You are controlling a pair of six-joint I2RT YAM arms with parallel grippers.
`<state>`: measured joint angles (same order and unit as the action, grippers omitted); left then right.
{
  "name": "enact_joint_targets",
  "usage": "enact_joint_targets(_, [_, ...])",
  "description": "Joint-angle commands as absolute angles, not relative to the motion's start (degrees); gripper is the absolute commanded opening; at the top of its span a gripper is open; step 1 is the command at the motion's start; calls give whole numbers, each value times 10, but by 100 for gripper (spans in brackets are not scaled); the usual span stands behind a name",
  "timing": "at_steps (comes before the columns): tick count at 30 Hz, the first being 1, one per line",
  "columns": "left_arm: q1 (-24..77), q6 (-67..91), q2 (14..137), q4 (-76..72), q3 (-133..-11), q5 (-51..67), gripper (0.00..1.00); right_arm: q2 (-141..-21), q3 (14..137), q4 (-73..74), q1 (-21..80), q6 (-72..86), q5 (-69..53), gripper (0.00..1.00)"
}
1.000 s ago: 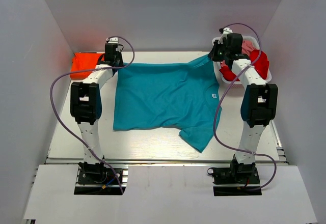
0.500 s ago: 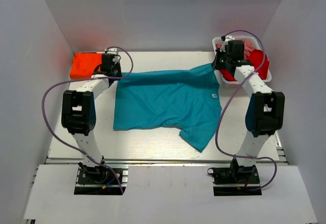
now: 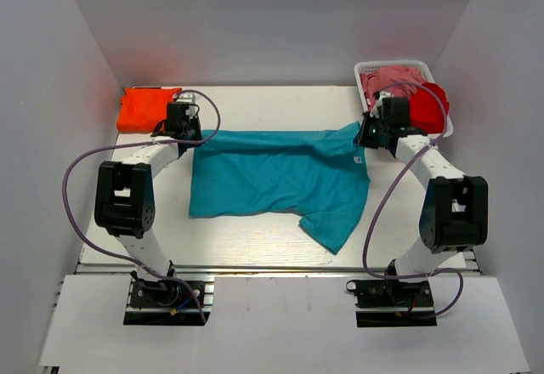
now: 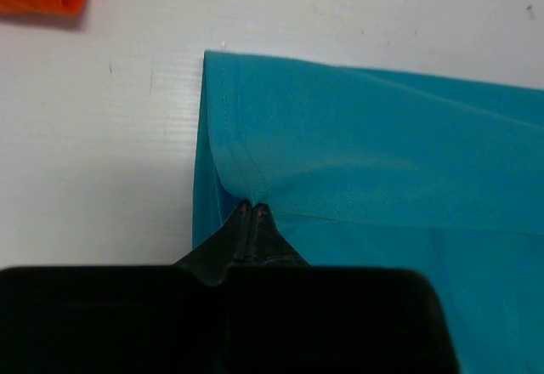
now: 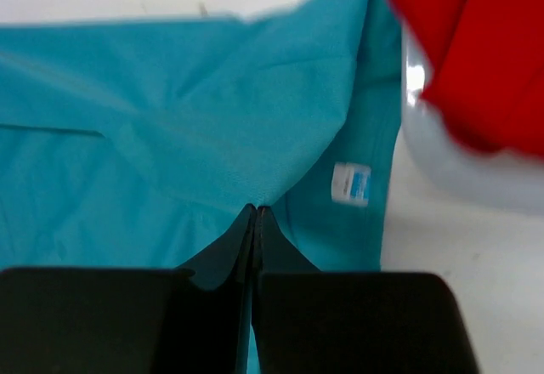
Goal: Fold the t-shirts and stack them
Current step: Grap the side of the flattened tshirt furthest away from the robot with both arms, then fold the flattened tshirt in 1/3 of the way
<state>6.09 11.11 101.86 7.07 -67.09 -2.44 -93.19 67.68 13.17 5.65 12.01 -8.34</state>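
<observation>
Dragging teal t-shirt [image 3: 272, 174] edge nearer

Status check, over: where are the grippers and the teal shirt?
Left gripper, right gripper: jaws shut on far edge of teal t-shirt. Shirt spread out, not folded. Orange t-shirt folded at far left, clear of it.

The teal t-shirt [image 3: 272, 174] is matt, finely knit cloth on a smooth white table [image 3: 246, 240].
</observation>
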Motion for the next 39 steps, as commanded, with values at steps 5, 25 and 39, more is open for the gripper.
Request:
enact_joint_targets(5, [60, 136, 974, 84, -622, -11, 0, -880, 572, 92, 53, 181, -82, 0])
enact_joint_targets(25, [70, 197, 910, 211, -631, -72, 100, -843, 549, 89, 61, 209, -11, 90])
enact_joint_targets(39, [76, 178, 1063, 126, -744, 132, 100, -1017, 672, 67, 96, 219, -125, 90])
